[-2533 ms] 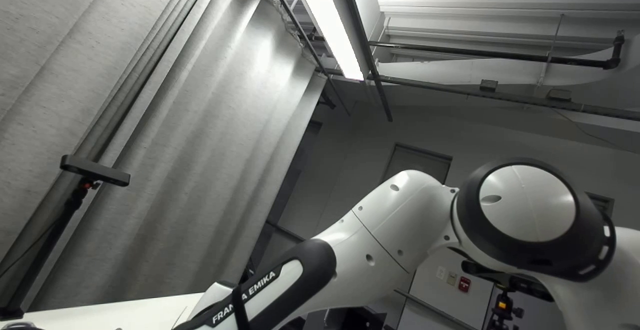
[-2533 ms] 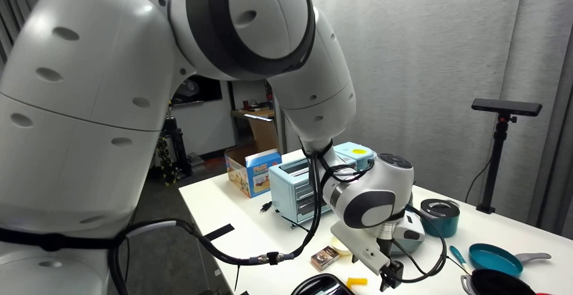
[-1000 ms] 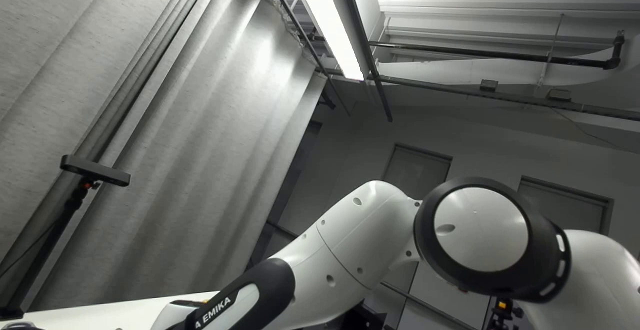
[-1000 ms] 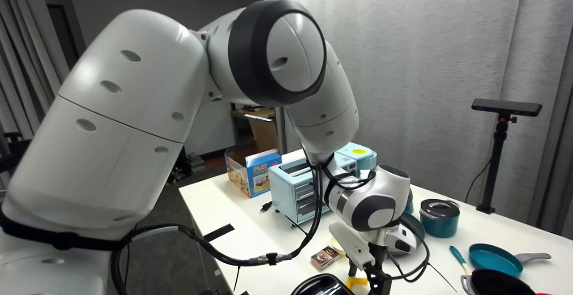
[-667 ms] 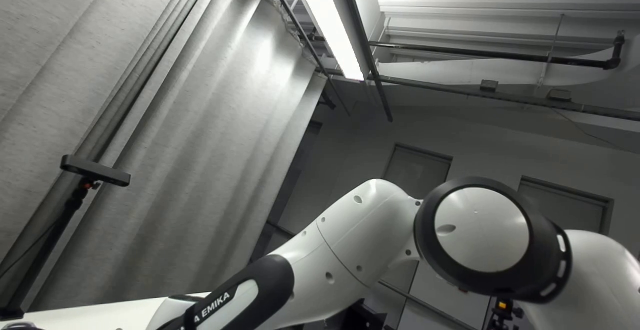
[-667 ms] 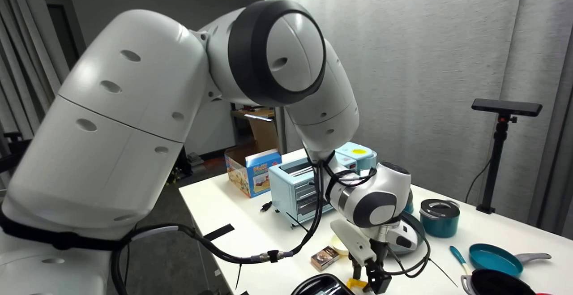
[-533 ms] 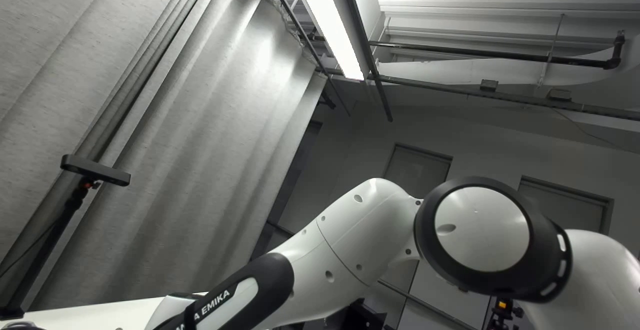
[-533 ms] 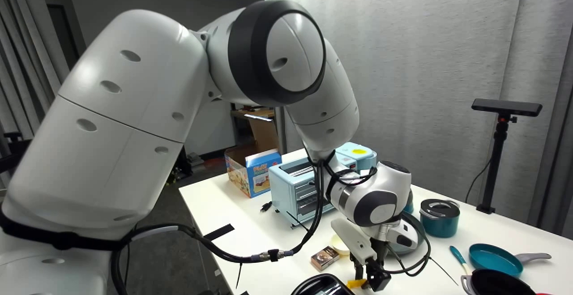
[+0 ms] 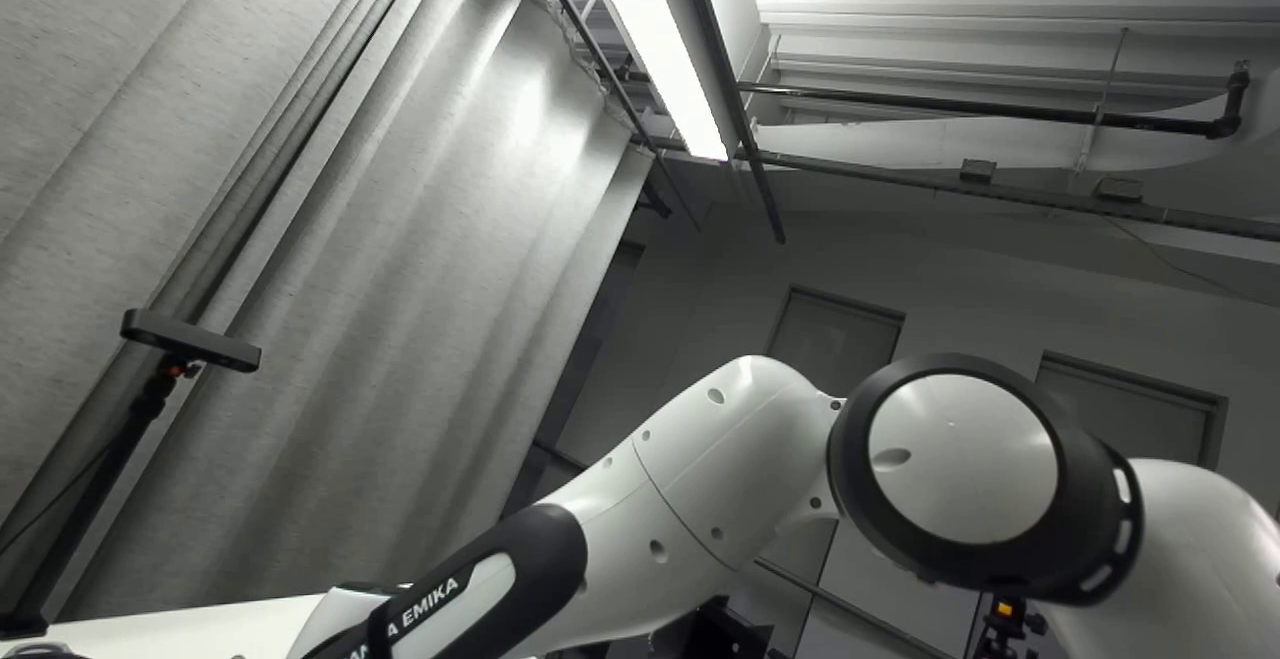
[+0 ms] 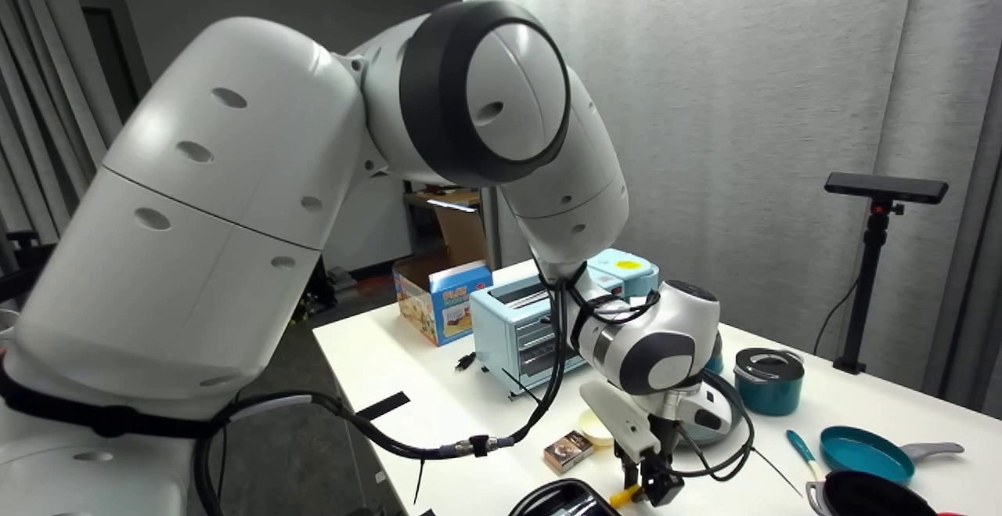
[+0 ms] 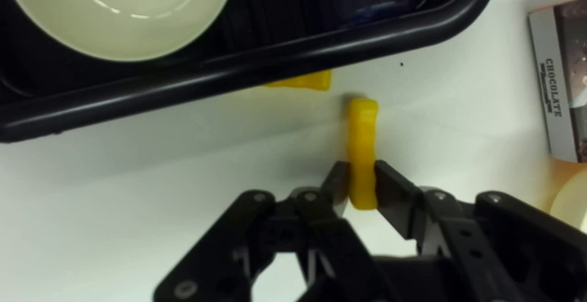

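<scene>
In the wrist view my gripper [image 11: 362,180] has its two black fingers pressed against the sides of a short yellow stick [image 11: 362,137], which pokes out ahead of the fingertips. An exterior view shows the same yellow stick [image 10: 624,496] at the gripper [image 10: 643,491], low over the white table. Just ahead lies a black tray [image 11: 257,69] with a cream bowl [image 11: 124,13] inside. Another yellow piece [image 11: 305,81] peeks out from beneath the tray's rim. To the right is a chocolate box [image 11: 564,86], with a pale round object [image 11: 573,201] below it, cut off by the frame.
Behind the arm stand a light blue toaster oven [image 10: 520,332] and a blue cardboard box [image 10: 442,308]. A teal pot [image 10: 771,391], a teal pan [image 10: 865,453], a dark pan [image 10: 873,496] and a teal-ended utensil [image 10: 802,449] are on the right. Cables hang beside the wrist.
The arm has come down to the yellow stick, and the fingers have closed on it. Over the last half second the stick has turned slightly in the grip; the arm barely moves.
</scene>
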You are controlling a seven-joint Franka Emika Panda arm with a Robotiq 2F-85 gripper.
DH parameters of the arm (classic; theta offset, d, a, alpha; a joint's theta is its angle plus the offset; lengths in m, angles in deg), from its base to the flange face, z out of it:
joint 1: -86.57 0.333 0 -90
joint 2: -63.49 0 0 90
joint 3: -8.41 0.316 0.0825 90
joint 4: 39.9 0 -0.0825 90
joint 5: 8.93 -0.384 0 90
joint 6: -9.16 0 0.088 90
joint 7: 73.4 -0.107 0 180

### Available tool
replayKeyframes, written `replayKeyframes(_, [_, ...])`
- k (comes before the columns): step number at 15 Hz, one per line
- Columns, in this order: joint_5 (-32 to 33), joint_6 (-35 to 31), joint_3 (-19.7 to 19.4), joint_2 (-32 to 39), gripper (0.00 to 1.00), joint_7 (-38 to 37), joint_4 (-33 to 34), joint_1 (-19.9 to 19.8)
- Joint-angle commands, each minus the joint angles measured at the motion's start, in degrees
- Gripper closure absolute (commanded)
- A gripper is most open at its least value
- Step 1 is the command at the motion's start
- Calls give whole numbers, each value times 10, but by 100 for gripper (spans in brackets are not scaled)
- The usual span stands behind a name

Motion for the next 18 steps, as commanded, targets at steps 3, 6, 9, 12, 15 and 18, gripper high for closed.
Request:
replayKeyframes(3, [40, -7, -20, -33, 95, -20, -13, 27])
replayKeyframes(6, [63, -20, -29, -65, 95, -22, -32, 38])
replayKeyframes(9, [95, -22, -45, -95, 95, -34, -51, 48])
replayKeyframes(12, [129, -18, -62, -119, 95, -52, -72, 53])
replayKeyframes(15, [149, -16, -71, -136, 95, -59, -99, 44])
replayKeyframes(18, [148, -16, -77, -146, 95, -55, -127, 37])
